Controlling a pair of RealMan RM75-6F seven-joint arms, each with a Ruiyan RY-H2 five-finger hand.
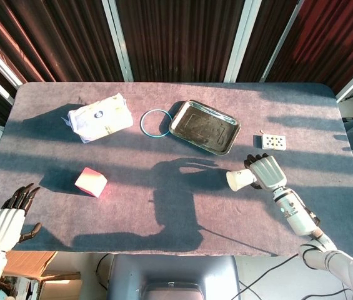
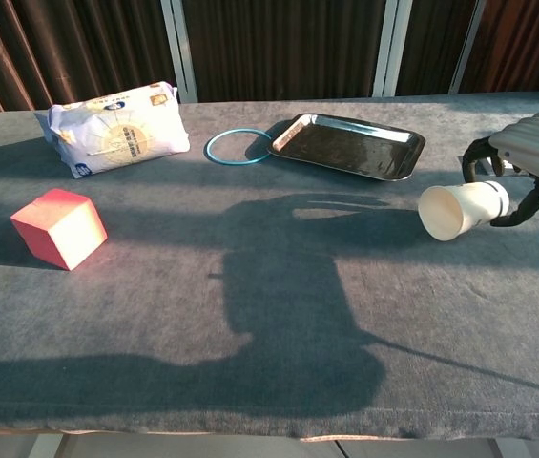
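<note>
A: What do the fingers of the right hand (image 1: 267, 172) do?

B: They are curled over the closed end of a white paper cup (image 1: 240, 179) and the thumb comes under it, so the hand grips the cup. The cup lies sideways, and its open mouth points away from the palm, toward the middle of the table (image 1: 182, 212). In the chest view the cup (image 2: 460, 209) seems a little lifted from the cloth, but I cannot say this for sure.

A: What is near these fingers?

B: Just behind the fingertips there is a small white card with dots (image 1: 273, 142). Further out from the mouth of the cup is a metal tray (image 1: 204, 127), and beside the tray lies a blue ring (image 1: 155, 122). After the ring comes a white bag (image 1: 100, 117), and well apart from the fingers stands a red cube (image 1: 91, 182).

A: And the other hand?

B: The left hand (image 1: 9, 219) is held up at the near edge of the table, the fingers stretched and slightly apart, holding nothing. The red cube is the closest thing to it.
</note>
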